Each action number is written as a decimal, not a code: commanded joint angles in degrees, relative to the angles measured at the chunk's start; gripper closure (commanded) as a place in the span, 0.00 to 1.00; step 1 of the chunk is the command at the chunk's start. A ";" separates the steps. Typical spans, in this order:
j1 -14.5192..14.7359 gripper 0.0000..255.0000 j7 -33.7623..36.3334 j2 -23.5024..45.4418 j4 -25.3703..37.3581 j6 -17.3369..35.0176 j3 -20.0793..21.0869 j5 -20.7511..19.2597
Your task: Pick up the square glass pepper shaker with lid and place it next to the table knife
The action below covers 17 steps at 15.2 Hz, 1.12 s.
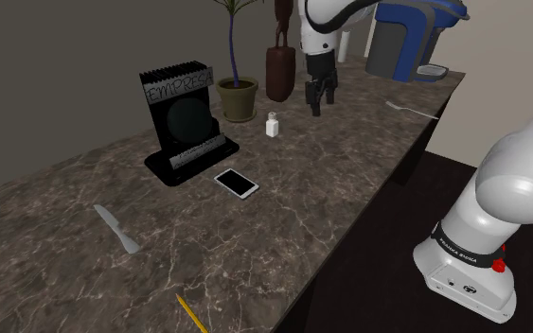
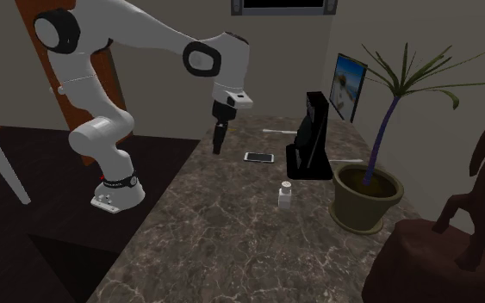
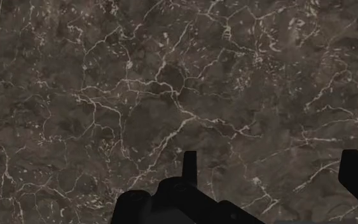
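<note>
The pepper shaker (image 1: 272, 125) is a small white square bottle with a lid, standing upright on the dark marble counter (image 1: 283, 218); in the second exterior view the shaker (image 2: 286, 196) stands to the left of the plant pot. My black gripper (image 1: 315, 102) hangs above the counter, to the shoulder view's right of the shaker and apart from it. The gripper (image 2: 218, 145) points down. In the wrist view its fingers (image 3: 189, 164) stand apart, open over bare marble. The pale table knife (image 1: 117, 230) lies far off near the shoulder view's lower left.
A black display stand (image 1: 186, 118), a white phone (image 1: 236, 184), a potted plant (image 1: 238, 97) and a brown statue (image 1: 279, 66) crowd the back of the counter. A fork (image 1: 414, 111) lies near the edge, a pencil (image 1: 191, 313) at the front. A blue-grey appliance (image 1: 411, 38) stands at the far end.
</note>
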 commanded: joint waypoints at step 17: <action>-1.08 0.00 0.36 44.93 48.71 -5.10 -1.14 0.80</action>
